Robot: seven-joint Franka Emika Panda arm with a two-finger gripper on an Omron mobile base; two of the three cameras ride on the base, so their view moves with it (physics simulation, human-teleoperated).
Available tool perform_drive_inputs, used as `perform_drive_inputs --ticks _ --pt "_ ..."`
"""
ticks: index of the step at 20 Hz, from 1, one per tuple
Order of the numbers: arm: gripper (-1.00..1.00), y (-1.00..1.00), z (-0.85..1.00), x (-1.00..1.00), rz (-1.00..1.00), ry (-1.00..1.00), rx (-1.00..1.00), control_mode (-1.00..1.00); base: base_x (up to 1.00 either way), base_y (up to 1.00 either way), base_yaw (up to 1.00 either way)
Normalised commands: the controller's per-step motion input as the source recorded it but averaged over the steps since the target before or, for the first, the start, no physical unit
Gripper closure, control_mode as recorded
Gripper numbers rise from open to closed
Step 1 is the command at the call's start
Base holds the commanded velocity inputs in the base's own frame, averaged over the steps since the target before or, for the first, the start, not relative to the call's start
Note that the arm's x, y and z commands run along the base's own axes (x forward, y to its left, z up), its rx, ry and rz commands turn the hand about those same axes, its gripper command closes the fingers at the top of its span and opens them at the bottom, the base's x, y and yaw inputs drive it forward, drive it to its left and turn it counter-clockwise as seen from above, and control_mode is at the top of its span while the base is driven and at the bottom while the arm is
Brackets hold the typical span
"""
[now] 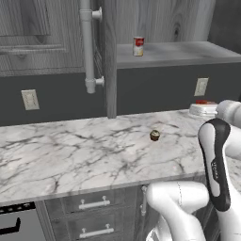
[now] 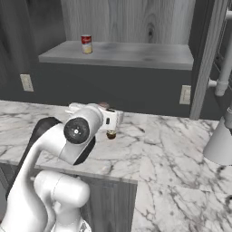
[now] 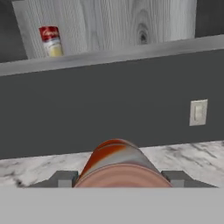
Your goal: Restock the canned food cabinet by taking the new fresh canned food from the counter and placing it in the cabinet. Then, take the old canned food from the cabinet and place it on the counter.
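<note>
can: small orange-red cylindrical can (image 3: 117, 164) lies between the gripper (image 3: 119, 178) fingers, long axis pointing away
grip: looks clamped on it
target: pale grey cabinet shelf board (image 3: 131, 51), 12 o'clock, above

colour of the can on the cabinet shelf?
Old canned food: red upper band, pale lower half. Clearest in the hand view.

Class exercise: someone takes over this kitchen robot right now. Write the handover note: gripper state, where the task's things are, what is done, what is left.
Gripper: shut on the new orange-red can, held above the counter at the arm's right side.
Old red-and-white can: upright on the cabinet shelf, door open.
A small brown-yellow lump sits on the counter; leave it alone.
Done: new can picked up.
Left: place it on the shelf, then bring the old can down to the counter.
</note>
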Motion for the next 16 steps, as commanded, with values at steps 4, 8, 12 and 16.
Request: perform_drive_inputs --ticks 4,8,12,16 --pt "1.0 0.0 1.0 0.29 0.0 0.03 -0.13 -1.0 0.0 0.0 0.0" --pt "1.0 -0.27 1.0 0.03 0.0 0.36 -0.13 -1.0 0.0 0.0 0.0" --pt "1.0 -0.34 1.0 0.02 0.0 0.57 -0.09 -1.0 0.0 0.0 0.0" --pt "1.0 0.01 0.1 0.06 0.0 0.07 -0.01 -1.0 0.0 0.0 0.0"
